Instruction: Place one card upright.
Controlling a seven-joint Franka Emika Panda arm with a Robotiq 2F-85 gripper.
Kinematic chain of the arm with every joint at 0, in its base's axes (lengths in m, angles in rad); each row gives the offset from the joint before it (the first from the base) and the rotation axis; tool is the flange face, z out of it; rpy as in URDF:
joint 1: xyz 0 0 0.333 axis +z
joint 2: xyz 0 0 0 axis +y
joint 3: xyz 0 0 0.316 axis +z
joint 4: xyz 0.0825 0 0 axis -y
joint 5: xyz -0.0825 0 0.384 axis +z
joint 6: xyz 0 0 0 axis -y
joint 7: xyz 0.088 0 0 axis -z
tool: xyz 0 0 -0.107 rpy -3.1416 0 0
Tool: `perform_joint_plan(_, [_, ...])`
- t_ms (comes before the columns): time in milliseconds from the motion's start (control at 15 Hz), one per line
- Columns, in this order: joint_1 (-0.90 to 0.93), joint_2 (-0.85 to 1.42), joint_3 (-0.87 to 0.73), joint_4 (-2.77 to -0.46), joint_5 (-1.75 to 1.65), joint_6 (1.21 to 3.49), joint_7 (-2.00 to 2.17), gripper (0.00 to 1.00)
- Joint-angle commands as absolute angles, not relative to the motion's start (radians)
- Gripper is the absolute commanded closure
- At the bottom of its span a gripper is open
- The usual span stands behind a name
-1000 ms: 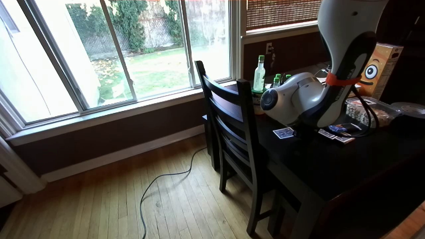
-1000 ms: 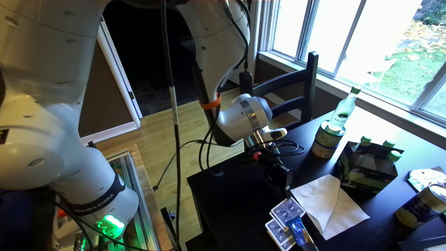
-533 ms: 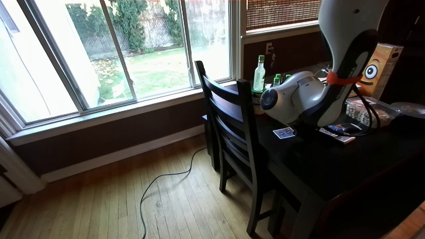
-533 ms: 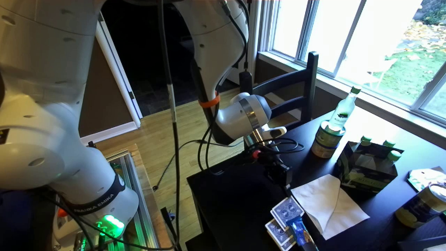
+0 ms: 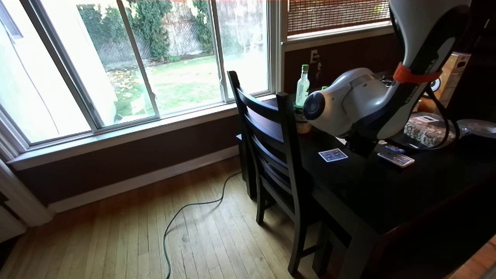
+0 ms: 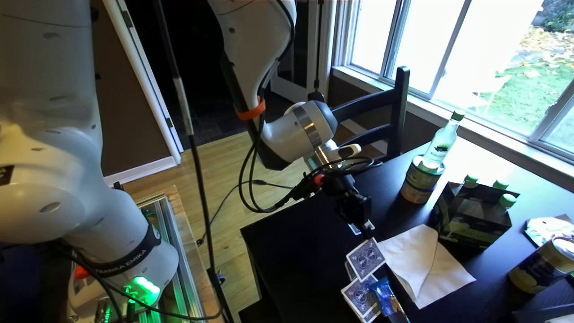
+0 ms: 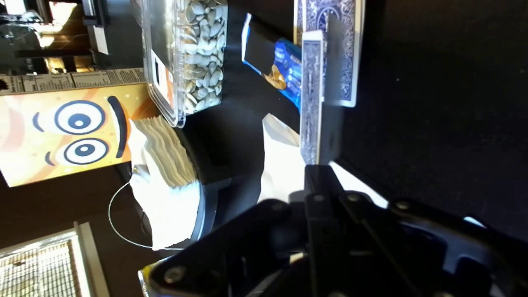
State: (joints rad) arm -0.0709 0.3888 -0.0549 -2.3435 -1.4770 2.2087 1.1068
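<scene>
My gripper is shut on a blue-backed playing card and grips it by its near end. The card stands nearly edge-on in the wrist view, with a dark blurred strip beside it. In an exterior view the held card hangs tilted below the gripper, raised off the pile. More cards lie flat below it; they also show in an exterior view and the wrist view. A single card lies flat apart from them, partly behind the gripper in an exterior view.
A blue snack wrapper lies against the flat cards. A white napkin lies close to the gripper. A bottle carton, a can with a bottle on it, a clear seed tub and an orange box stand around. A chair stands at the table.
The arm has lifted. The held card has risen with the gripper and tilted away from the flat cards. The single card on the table shows more fully now.
</scene>
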Motion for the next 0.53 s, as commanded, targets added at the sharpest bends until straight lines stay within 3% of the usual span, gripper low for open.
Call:
perform_joint_plan(0, [-0.075,0.323,-0.048,-2.397,-1.464,2.188,1.102,1.0])
perform_joint_plan(467, [-0.099,0.273,-0.043,-2.428,-1.375,2.243,1.003,1.0])
